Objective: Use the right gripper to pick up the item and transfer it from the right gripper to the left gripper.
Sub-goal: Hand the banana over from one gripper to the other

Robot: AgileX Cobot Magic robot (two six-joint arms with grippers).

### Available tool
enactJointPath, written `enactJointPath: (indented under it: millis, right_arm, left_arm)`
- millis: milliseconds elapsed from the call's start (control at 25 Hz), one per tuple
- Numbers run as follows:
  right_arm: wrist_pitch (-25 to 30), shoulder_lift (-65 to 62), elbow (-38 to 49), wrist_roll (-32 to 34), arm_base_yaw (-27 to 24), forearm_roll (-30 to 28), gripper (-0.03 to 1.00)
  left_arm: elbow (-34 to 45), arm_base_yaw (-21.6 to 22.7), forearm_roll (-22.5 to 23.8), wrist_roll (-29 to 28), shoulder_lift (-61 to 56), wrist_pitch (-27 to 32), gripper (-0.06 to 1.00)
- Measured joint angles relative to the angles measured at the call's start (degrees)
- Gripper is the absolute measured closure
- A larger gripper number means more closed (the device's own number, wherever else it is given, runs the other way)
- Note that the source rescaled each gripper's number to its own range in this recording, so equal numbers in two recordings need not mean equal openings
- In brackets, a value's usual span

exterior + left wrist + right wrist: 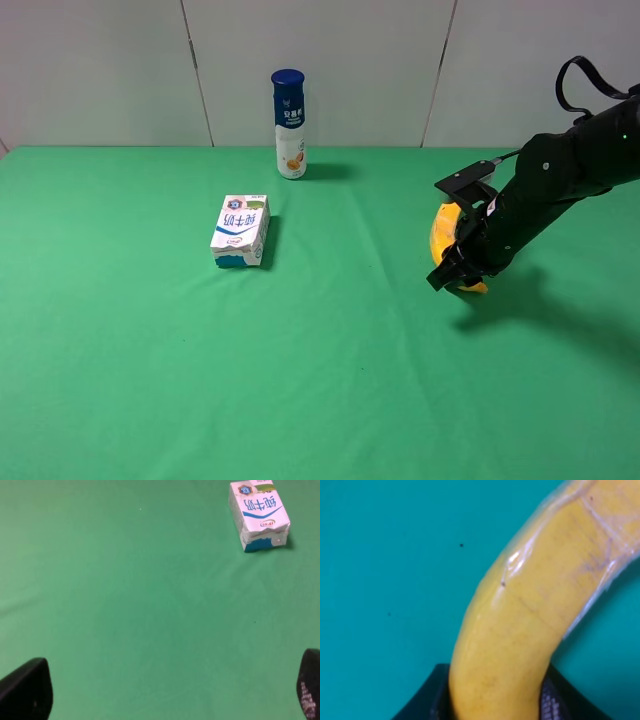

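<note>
1. We see a green desk (150,380).
2. Our right end effector (460,272) is clamped on the banana (440,233) at the desk's right; the left end effector (167,687) gapes wide, empty.
3. Blue-capped bottle (289,125): its label is too small for us to read.
4. Milk carton (241,231): blue Chinese characters.

From the carton (240,232) on the table (120,380), the bottle (289,125) stands at one o'clock, the banana (438,238) well apart at three o'clock.

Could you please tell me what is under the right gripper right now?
The banana sits in the right gripper, shut on it, with green tablecloth below. In the high view the arm covers part of the banana; whether it touches the cloth cannot be told.
</note>
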Motion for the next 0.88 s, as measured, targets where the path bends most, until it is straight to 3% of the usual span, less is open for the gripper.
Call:
enactJointPath:
  millis: [880]
  right_arm:
    - [13.88, -19.92, 0.05, -0.04, 1.33, -0.41, 0.96]
  left_arm:
    - [0.00, 0.00, 0.00, 0.00, 0.00, 0.00, -0.02]
